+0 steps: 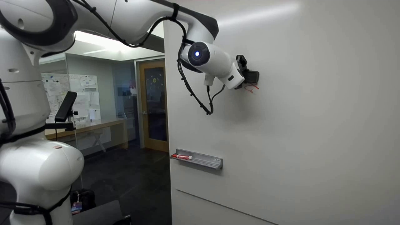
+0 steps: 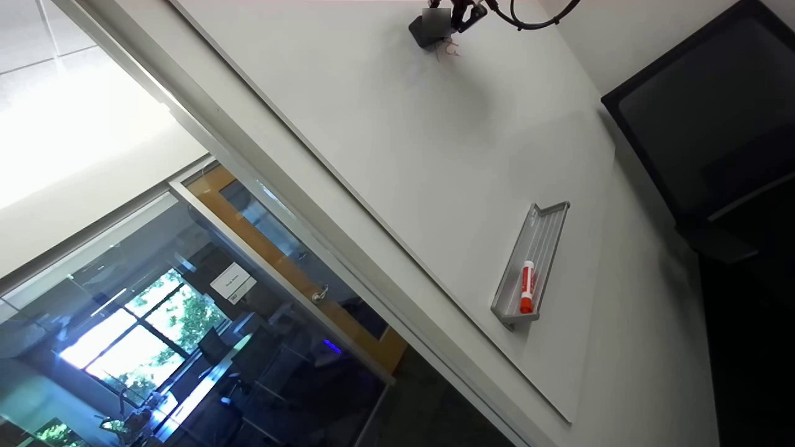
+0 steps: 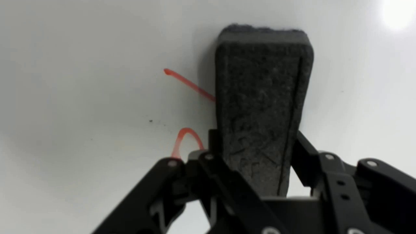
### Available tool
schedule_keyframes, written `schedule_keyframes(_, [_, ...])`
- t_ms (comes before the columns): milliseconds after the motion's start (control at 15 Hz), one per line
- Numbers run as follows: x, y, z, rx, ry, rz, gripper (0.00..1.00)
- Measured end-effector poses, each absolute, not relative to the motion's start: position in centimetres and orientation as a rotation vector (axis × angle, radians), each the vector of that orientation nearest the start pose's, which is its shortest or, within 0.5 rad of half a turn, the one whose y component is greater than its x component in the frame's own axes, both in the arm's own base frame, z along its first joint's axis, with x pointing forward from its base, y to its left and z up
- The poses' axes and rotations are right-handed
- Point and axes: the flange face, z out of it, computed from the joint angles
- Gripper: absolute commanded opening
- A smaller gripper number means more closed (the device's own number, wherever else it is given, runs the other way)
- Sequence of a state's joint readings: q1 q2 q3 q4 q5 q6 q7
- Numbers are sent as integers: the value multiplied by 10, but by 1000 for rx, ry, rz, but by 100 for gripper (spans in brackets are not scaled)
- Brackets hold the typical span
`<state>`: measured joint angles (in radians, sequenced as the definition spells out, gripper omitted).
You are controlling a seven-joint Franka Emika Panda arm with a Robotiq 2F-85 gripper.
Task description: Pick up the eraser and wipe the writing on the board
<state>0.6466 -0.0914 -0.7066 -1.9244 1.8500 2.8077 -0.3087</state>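
- The gripper (image 3: 256, 145) clamps the eraser (image 3: 261, 94), jaws its width apart.
- Eraser: near the board (image 1: 300, 131), contact unclear.
- Wrist view: red writing (image 3: 190, 84) left of the eraser.
- 1 marker (image 1: 183, 157) lies in the tray (image 1: 207, 162).

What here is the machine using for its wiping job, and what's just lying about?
For the job:
eraser, gripped in the hand
writing, red, partly hidden
board

Just about:
marker, lying in the tray
papers, in the background
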Motion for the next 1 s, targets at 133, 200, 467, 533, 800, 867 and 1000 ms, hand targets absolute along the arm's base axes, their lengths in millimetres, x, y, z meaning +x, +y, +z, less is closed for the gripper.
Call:
schedule_keyframes(133, [571, -97, 560, -1378, 1183, -842, 29])
schedule_keyframes(200, [571, -98, 554, -1378, 1192, -832, 29])
schedule_keyframes(467, [572, -96, 520, -1411, 1238, -793, 29])
schedule_keyframes(533, [571, -94, 510, -1425, 1250, -782, 29])
schedule_keyframes(800, [568, -85, 471, -1485, 1291, -733, 29])
schedule_keyframes(867, [568, -84, 465, -1496, 1296, -729, 29])
schedule_keyframes(1000, [568, -83, 463, -1502, 1290, -738, 29])
